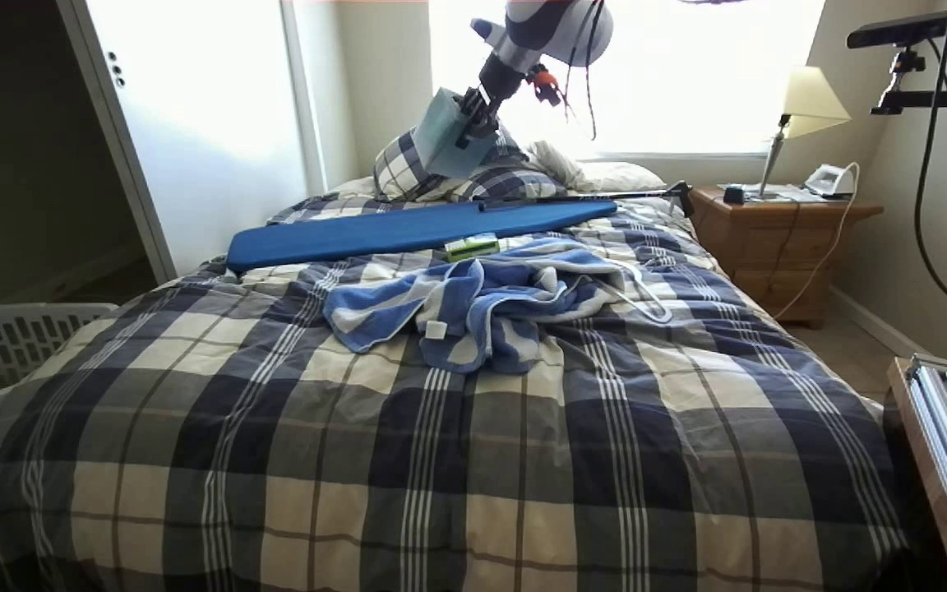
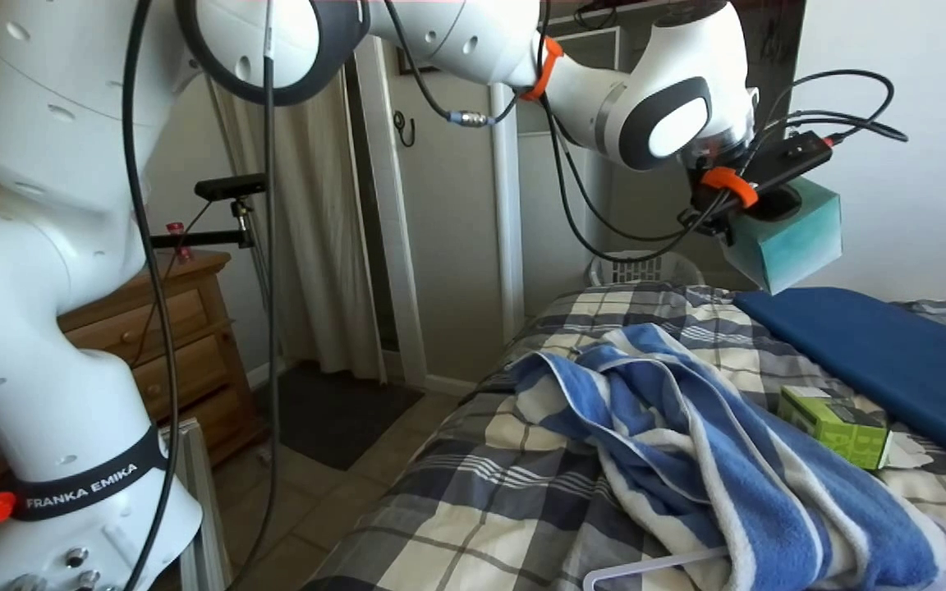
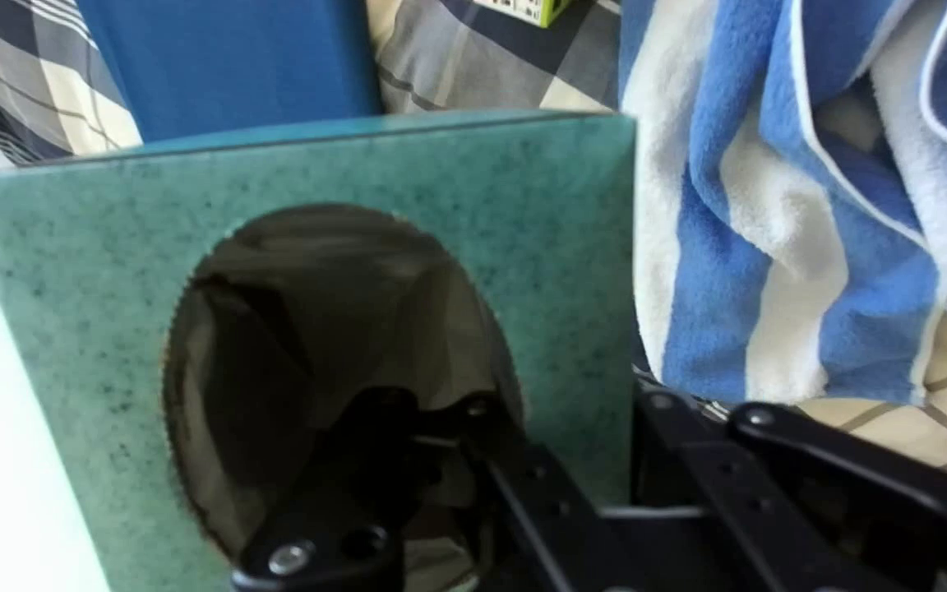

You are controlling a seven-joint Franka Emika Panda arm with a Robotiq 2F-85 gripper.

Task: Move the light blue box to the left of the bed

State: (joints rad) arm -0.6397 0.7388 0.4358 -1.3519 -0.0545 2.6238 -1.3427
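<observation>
Tissue box (image 2: 797,238), light blue, hangs tilted off the claw (image 3: 576,415) pinching one side, its bulk reaching away from the striped towel (image 2: 727,443).

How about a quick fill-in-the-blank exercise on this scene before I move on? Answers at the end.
____ of the two fingers reaches inside the light blue box.
The striped towel is white and ____.
The green carton lies ____ the striped towel and the ironing board.
Missing words: One; blue; between.
</observation>
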